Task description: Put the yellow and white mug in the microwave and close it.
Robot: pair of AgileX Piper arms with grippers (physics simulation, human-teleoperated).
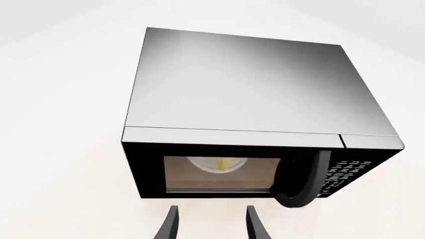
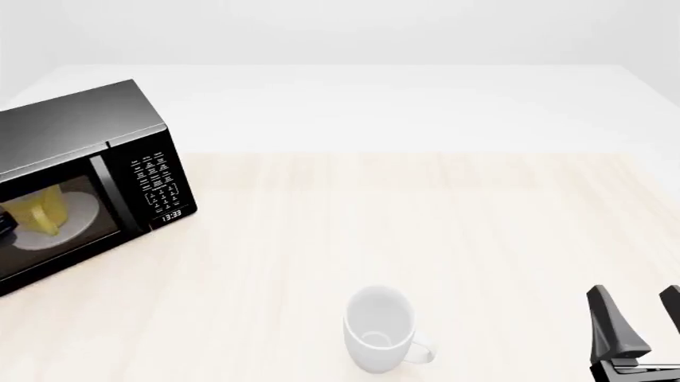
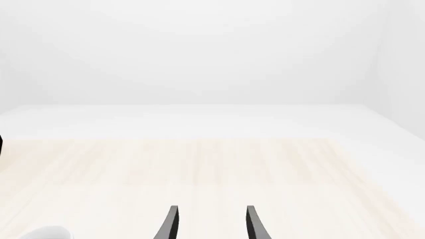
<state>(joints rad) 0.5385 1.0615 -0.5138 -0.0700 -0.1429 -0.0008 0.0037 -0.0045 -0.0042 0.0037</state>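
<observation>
Microwave [image 2: 91, 171]: black, boxy, at the table's left edge in the front view, turned at an angle; door shut, its dark bar handle [image 1: 307, 181] beside the white-marked keypad [image 2: 158, 181]; the clock display [image 2: 171, 215] reads 13:33.
Yellow and white mug [image 2: 41, 213]: inside the microwave, seen through the door window, standing on the round white turntable plate [image 2: 59, 227].
White mug [image 2: 381, 328]: larger, all white, upright on the wooden table [image 2: 425, 231], near its front edge, handle pointing toward the right arm; well apart from the microwave.
Left gripper [image 1: 211, 225]: fingers spread apart with nothing between them, hanging in front of the microwave door, not touching it.
Right gripper [image 2: 641, 322]: low at the front view's right edge, fingers parted and empty, to the right of the white mug and clear of it.
</observation>
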